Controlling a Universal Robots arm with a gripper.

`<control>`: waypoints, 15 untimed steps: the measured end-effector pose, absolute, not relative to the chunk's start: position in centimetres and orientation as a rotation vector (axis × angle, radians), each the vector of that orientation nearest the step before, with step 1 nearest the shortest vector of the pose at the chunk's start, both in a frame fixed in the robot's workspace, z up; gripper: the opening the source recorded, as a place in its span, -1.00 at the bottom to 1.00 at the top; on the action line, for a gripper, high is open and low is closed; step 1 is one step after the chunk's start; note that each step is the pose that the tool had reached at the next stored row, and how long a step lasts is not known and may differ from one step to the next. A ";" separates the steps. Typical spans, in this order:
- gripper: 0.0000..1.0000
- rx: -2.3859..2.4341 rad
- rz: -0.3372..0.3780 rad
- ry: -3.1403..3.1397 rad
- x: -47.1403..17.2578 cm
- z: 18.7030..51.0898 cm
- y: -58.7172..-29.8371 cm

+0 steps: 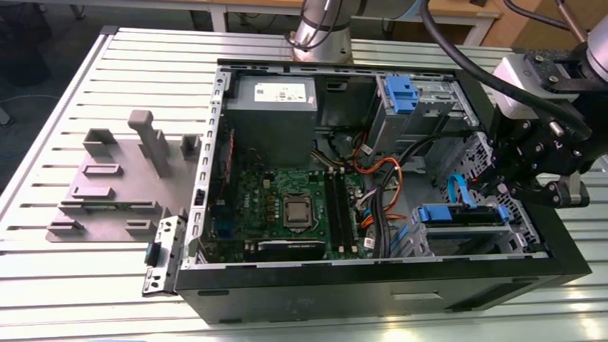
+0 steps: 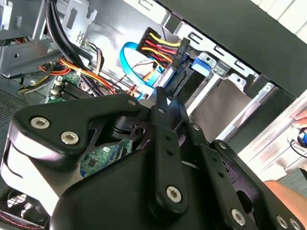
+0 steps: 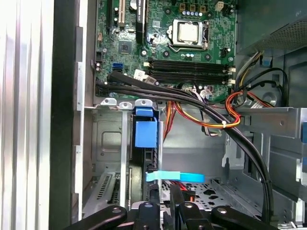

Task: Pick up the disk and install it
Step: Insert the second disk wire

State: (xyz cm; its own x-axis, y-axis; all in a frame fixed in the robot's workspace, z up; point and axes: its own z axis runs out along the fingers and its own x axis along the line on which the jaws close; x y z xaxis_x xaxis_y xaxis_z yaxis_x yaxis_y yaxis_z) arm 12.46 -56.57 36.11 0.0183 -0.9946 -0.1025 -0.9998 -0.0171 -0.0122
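We see the gripper (image 1: 532, 187) with fingers nearly closed and empty above the cage (image 1: 463, 242) at the case's corner, where the disk (image 1: 460, 215) already sits, probably so it can press it home.

Matt black metal hand (image 2: 163, 103), ribbed aluminium table (image 1: 57, 107), blue plastic carrier (image 3: 146, 133)

Open computer case (image 1: 380, 285) on slatted table (image 1: 57, 285), green motherboard (image 1: 285, 206), grey slotted stand (image 1: 114, 185), bundled cables (image 3: 201, 103).
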 end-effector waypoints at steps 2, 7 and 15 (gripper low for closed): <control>-0.53 -2.182 0.099 2.144 12.7 36.1 -56.3; -0.53 -2.182 0.099 2.144 13.7 36.0 -56.0; -0.53 -2.182 0.099 2.144 15.5 35.9 -55.8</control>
